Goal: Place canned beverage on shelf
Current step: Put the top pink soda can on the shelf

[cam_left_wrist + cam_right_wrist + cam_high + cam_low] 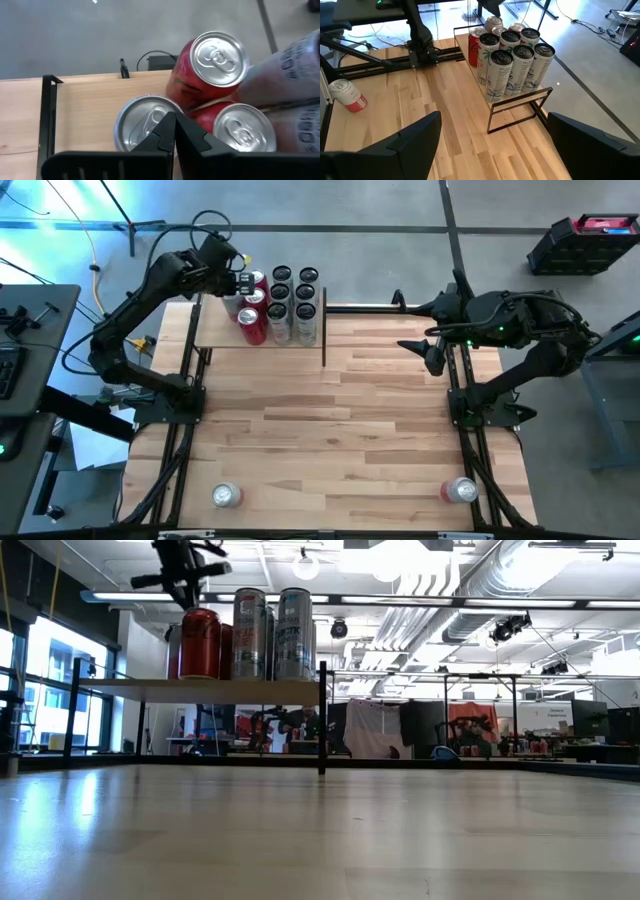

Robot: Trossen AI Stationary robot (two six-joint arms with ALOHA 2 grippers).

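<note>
left end effector (238, 281) closed above shelf (215, 328) cans | right end effector (415, 323) wide, table edge

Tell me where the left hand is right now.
In the high view the left hand is at the table's far left, shut and empty, above the red cans at the left end of the shelf, beside the grey cans.

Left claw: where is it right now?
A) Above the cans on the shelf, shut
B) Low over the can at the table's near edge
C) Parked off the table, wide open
A: the left claw hangs shut over the red cans on the shelf.
</note>
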